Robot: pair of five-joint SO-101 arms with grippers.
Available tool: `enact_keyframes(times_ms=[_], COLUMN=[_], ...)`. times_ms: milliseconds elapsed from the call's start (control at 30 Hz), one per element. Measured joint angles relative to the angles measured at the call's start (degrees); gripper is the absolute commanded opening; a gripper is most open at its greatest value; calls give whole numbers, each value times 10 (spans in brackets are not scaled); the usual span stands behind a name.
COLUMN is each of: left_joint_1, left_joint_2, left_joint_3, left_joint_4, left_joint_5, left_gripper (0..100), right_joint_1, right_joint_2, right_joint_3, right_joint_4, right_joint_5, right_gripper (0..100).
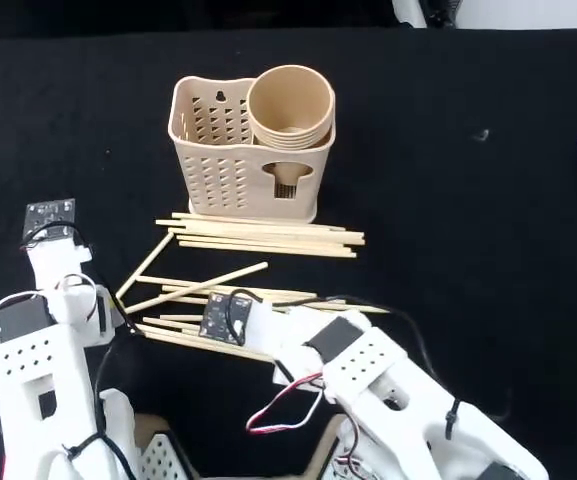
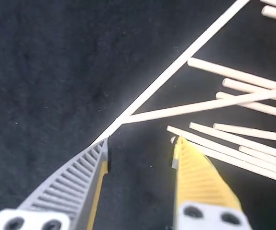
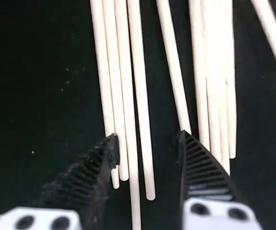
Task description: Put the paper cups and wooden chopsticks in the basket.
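Jaws on my right gripper [image 3: 147, 138] stand apart, with a few loose chopsticks [image 3: 140, 96] lying between them on the black bench [image 3: 42, 96]. My left gripper [image 2: 140, 143] is spread too, holding nothing, at the left end of that scattered pile. Farther off, a row of chopsticks [image 1: 268, 236] lies just near of the basket [image 1: 208, 165], and stacked paper cups [image 1: 290, 100] sit in its right compartment.

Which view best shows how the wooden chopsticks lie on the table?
The high view takes in both groups of pale wooden chopsticks: a row beside the beige plastic basket, a pile farther from it. The left wrist view shows some ends beyond the left gripper; the right wrist view, several shafts at the right gripper.
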Motion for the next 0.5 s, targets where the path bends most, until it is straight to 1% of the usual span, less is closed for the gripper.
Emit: enact_keyframes(times_ms=[133, 300, 367, 500], left_joint_1=[4, 43, 48, 53], left_joint_2=[0, 0, 0, 0], left_joint_3=[0, 11, 11, 11], left_joint_4=[-4, -5, -5, -5], left_joint_5=[33, 51, 54, 55], left_gripper=[221, 221, 221, 221], right_joint_1=[4, 4, 4, 8], right_joint_2=[33, 109, 140, 181], right_joint_3=[-2, -43, -62, -98], right_joint_4=[-5, -4, -4, -4], right_joint_5=[0, -4, -4, -6], right_gripper=[200, 195, 152, 8])
